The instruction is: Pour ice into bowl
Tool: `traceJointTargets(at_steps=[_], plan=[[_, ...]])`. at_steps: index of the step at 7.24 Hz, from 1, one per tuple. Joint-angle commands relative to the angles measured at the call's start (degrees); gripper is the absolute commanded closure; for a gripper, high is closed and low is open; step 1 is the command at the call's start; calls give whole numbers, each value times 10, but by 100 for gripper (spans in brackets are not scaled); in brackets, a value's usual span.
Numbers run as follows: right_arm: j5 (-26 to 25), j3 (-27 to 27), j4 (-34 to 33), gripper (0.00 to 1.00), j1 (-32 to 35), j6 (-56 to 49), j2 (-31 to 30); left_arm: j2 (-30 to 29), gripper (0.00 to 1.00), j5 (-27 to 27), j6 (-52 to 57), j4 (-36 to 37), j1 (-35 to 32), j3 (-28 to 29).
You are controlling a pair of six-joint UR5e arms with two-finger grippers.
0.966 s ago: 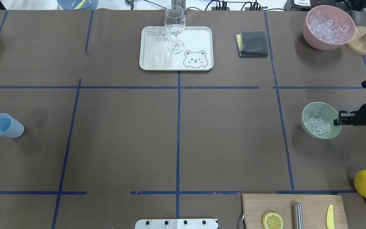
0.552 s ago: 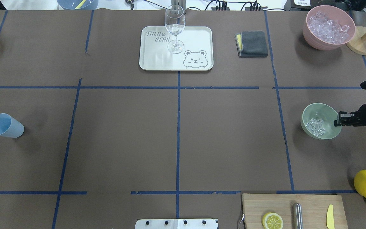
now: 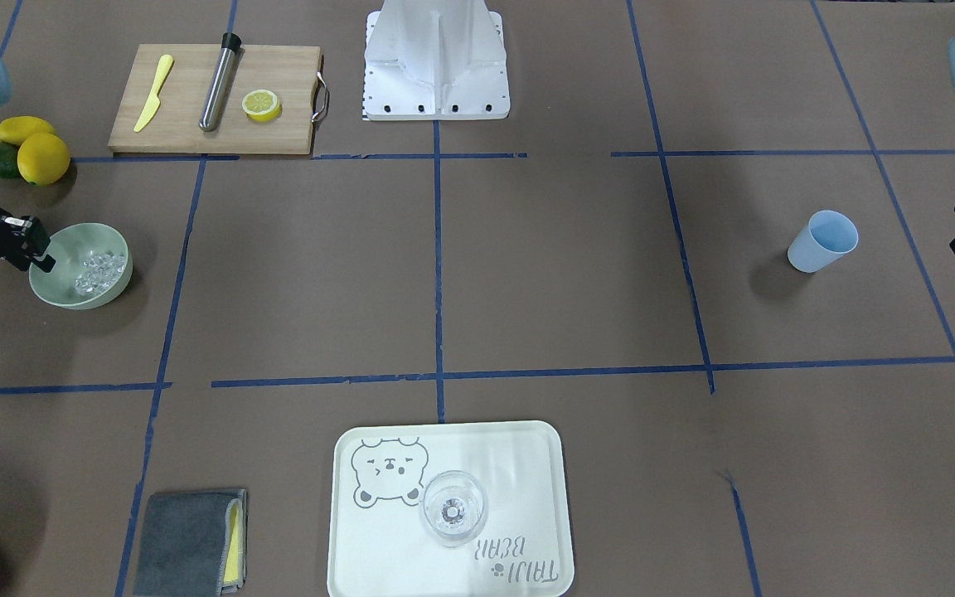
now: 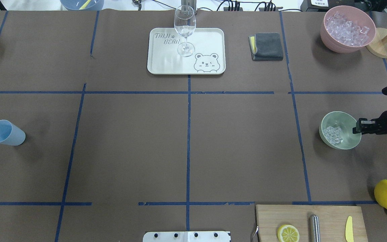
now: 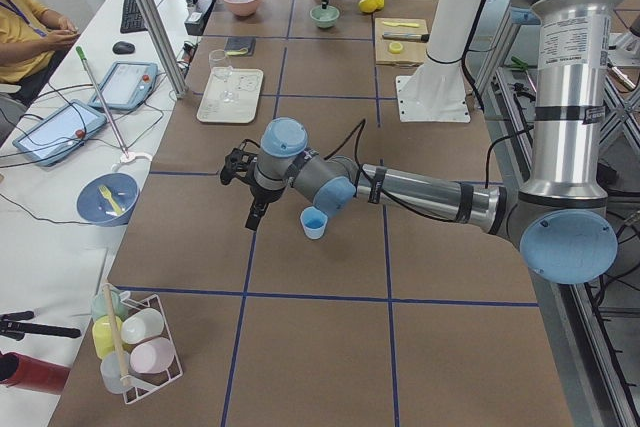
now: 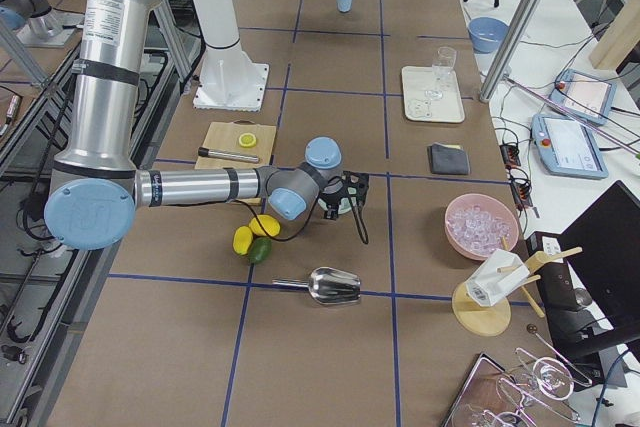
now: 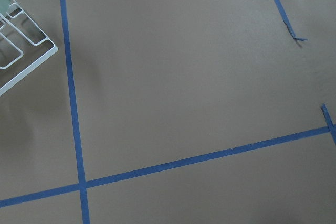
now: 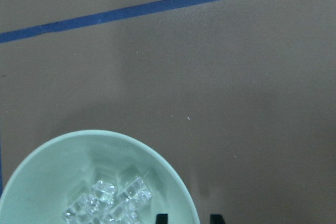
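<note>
The bowl (image 4: 343,122) sits flatter than a second ago, its rim being let go by our right jaws, ice (image 4: 333,135) beyond them. Overhead misses our left jaws; the front view catches them, width unclear.

The white tray (image 4: 210,40) is carrying the only readable words, "TAIJI BEAR". They are sitting in grey outlined capitals at its 10 o'clock corner in the overhead view, beside a small paw print. In the front-facing view the tray (image 3: 527,464) is showing them upside down at 5 o'clock. A white label (image 4: 319,2) at the table's 1 o'clock edge is showing print too small to read.
</note>
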Motion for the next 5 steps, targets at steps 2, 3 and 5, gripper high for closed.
traceJointTargets(at_steps=[2, 3, 5], plan=[[109, 0, -45, 0, 141, -86, -1, 0, 0, 1, 3, 0, 3, 9], [126, -2, -106, 0, 182, -175, 1, 0, 0, -1, 4, 0, 5, 10], [127, -1, -276, 0, 258, -436, 10, 7, 0, -2, 27, 6, 4, 12]])
